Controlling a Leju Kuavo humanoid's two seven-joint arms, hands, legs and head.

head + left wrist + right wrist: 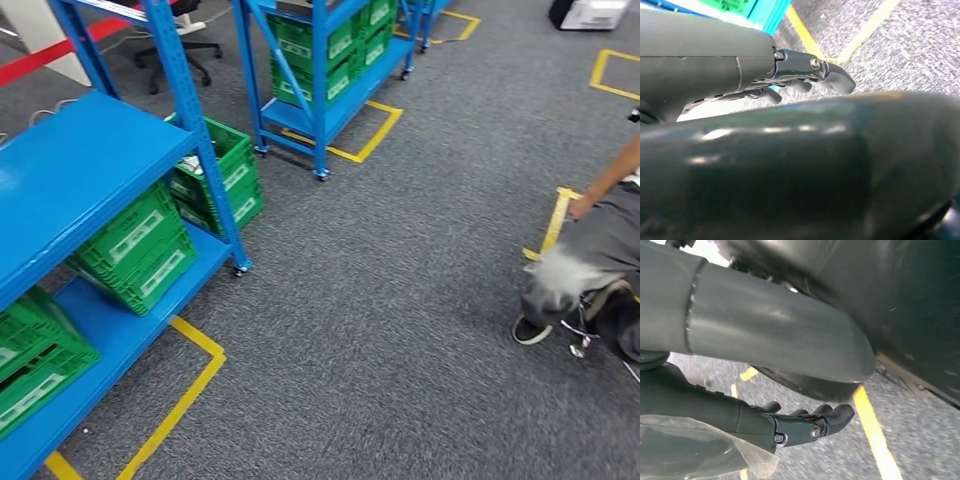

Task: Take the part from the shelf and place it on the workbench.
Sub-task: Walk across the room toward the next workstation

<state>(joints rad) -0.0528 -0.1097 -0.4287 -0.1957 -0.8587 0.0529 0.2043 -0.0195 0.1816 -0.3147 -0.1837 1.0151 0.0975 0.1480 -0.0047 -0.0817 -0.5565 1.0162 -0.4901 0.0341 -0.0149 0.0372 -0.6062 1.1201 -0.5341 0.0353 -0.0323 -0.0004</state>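
A blue shelf (75,170) stands at the left of the head view, with green crates (140,250) on its lower level. One crate (219,180) behind its post holds something pale that I cannot make out. No part is plain to see. My left hand (802,75) hangs over the carpet with its fingers stretched out and nothing in them. My right hand (806,422) hangs the same way, fingers nearly straight and holding nothing. A pale translucent sheet (696,450) lies by its base.
A second blue shelf (324,90) with green crates stands further back. A person (596,250) sits on a chair at the right edge. Yellow floor tape (181,400) outlines the shelf bays. An office chair (181,40) stands behind the near shelf.
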